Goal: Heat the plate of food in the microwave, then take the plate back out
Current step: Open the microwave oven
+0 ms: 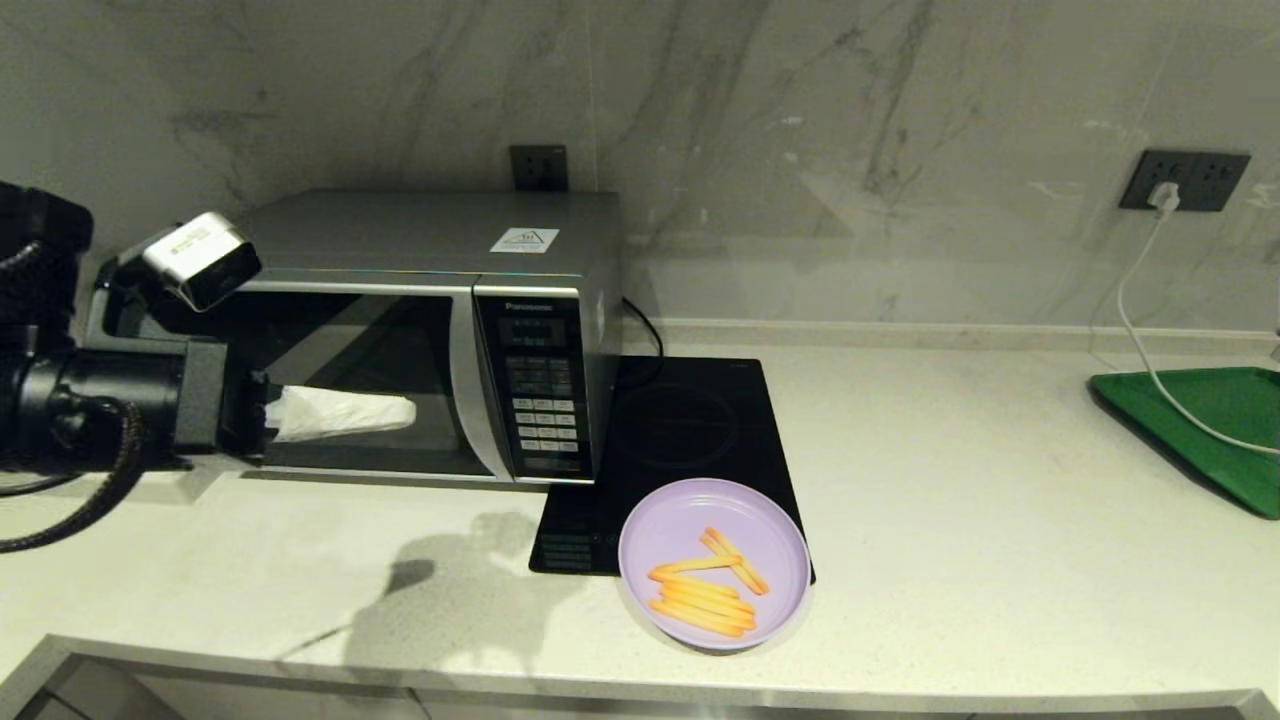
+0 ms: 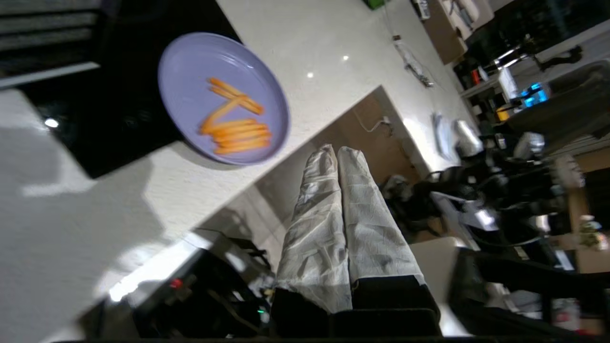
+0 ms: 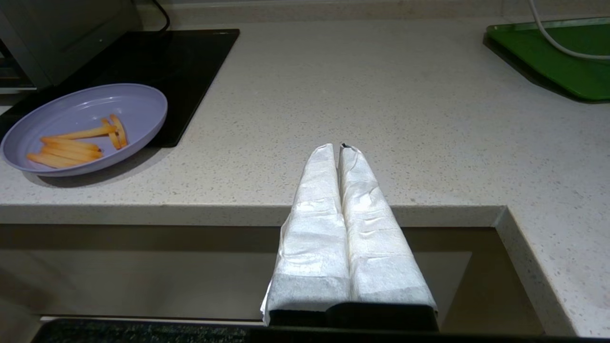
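**K:** Left arm first, closest to the head cam. Left gripper [image 1: 405, 411] sits raised in front of the microwave [image 1: 430, 330] door glass, pointing toward the keypad [image 1: 545, 405]. Jaws clenched, white-wrapped fingers [image 2: 333, 209] pressed together, nothing between them.

**M:** Touching the door?

**K:** Can't tell from the head view. It overlaps the dark glass; contact isn't visible. Door is shut.

**M:** Moving right?

**K:** Microwave stands at the back left of the bench [image 1: 950, 480]. Black induction hob [image 1: 690, 440] lies flat just beside it on the right, with a black cable [image 1: 645, 330] running behind it. Plate of food [image 1: 714, 563] sits at the hob's front right corner, partly on the glass and partly on the bench, near the front edge. Orange-yellow sticks [image 1: 705, 595] lie piled on the near half, two crossed above them.

**M:** So the plate is outside the microwave.

**K:** Yes, out on the bench, well apart from the left gripper.

**M:** Right side?

**K:** Right gripper [image 3: 340, 150] doesn't show in the head view. Its wrist cam has it hanging at the bench's front edge, right of the plate and apart from it. Jaws clenched, empty. Further right, a green tray [image 1: 1210, 425] sits at the bench's far end with a white cable [image 1: 1140, 320] trailing across it from a wall socket [image 1: 1185, 180].
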You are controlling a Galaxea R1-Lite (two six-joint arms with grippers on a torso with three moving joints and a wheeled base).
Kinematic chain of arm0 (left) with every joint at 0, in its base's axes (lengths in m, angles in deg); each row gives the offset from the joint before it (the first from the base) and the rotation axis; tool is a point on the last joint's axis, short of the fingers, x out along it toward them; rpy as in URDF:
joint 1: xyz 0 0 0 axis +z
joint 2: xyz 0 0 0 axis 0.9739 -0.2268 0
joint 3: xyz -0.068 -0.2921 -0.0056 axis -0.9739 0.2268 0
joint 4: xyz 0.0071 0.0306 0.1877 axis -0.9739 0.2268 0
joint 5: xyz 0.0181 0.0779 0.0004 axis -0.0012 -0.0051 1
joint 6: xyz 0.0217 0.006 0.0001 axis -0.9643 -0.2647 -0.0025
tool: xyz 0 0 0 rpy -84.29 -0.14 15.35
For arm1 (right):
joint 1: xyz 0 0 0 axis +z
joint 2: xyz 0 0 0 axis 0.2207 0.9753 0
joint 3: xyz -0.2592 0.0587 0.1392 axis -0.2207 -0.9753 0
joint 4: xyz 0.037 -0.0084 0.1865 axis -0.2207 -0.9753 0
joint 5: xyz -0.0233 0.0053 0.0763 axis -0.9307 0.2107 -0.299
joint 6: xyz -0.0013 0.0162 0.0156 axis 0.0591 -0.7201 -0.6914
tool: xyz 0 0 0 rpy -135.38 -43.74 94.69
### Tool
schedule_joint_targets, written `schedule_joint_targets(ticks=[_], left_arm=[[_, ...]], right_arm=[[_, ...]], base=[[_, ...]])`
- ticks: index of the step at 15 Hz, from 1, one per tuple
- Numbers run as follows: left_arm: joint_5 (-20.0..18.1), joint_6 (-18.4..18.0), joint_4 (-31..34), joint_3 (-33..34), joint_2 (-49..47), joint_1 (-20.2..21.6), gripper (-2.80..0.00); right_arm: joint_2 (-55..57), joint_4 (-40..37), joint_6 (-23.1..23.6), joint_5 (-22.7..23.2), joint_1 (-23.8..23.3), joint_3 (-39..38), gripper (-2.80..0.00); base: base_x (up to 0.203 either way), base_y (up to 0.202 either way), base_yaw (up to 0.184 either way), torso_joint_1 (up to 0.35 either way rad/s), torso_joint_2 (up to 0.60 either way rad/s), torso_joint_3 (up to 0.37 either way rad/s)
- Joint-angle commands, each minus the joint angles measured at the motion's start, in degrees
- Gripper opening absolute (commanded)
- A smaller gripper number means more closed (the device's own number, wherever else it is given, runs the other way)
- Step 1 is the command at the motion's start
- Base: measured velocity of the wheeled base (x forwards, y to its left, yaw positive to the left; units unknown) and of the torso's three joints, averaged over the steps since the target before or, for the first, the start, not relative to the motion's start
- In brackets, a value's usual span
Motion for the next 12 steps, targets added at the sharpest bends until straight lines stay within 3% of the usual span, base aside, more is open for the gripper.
schedule_joint_targets(ticks=[1, 5, 8, 12], left_arm=[[-0.49, -10.73, 0.29, 1.63, -6.74, 4.36, 0.00], [-2.57, -12.35, 0.17, 1.83, -11.09, 6.96, 0.00], [-7.09, -16.41, -3.18, 1.48, -14.34, 8.37, 0.00], [-8.02, -21.12, -6.76, -2.27, -20.59, 9.29, 0.00]], right_arm=[[-0.01, 0.03, -0.02, -0.01, 0.02, 0.00, -2.80], [-0.01, 0.03, -0.02, -0.01, 0.02, 0.00, -2.80], [-0.01, 0.03, -0.02, -0.01, 0.02, 0.00, -2.80], [-0.01, 0.03, -0.02, -0.01, 0.02, 0.00, -2.80]], base=[[0.000, 0.000, 0.000, 0.000, 0.00, 0.000], [0.000, 0.000, 0.000, 0.000, 0.00, 0.000], [0.000, 0.000, 0.000, 0.000, 0.00, 0.000], [0.000, 0.000, 0.000, 0.000, 0.00, 0.000]])
